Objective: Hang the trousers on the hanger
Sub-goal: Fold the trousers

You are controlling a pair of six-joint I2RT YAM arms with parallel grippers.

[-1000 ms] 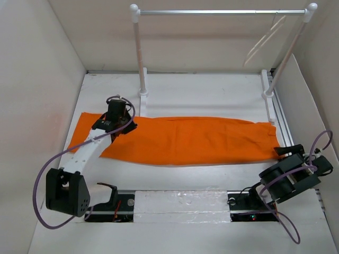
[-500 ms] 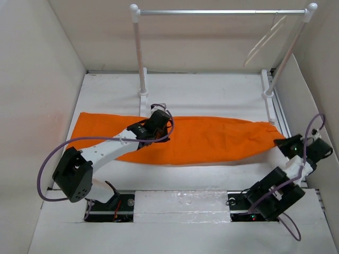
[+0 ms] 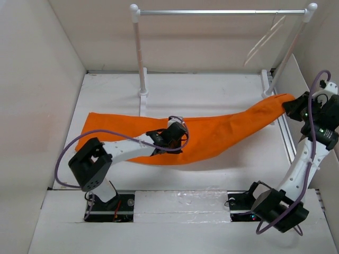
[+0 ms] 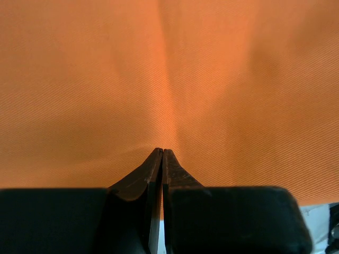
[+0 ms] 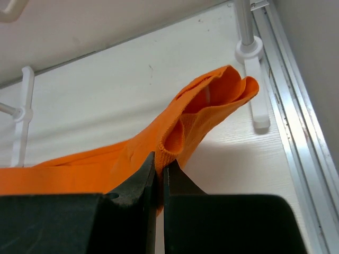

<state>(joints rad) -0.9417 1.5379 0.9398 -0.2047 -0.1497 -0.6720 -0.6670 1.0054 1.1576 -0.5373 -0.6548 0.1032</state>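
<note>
The orange trousers (image 3: 222,135) lie lengthwise across the white table, with their right end raised off it. My right gripper (image 3: 290,106) is shut on that end near the right rack post. In the right wrist view the jaws (image 5: 160,161) pinch a fold of the cloth's edge (image 5: 212,106). My left gripper (image 3: 177,136) is shut, with its tips down on the middle of the trousers. Orange cloth (image 4: 169,74) fills the left wrist view beyond the closed tips (image 4: 161,152), and nothing shows between them. The cream hanger (image 3: 263,42) hangs from the silver bar at the far right.
A rack with white posts (image 3: 139,53) and a silver bar (image 3: 217,11) stands at the back. Its right foot (image 5: 257,100) lies beside the raised cloth. An aluminium rail (image 5: 296,137) runs along the right wall. Walls close in on the left, the right and the back.
My right gripper has shut on the trousers' right end and lifted it up and back toward the right post. The left arm has slid right along the cloth to its middle.
</note>
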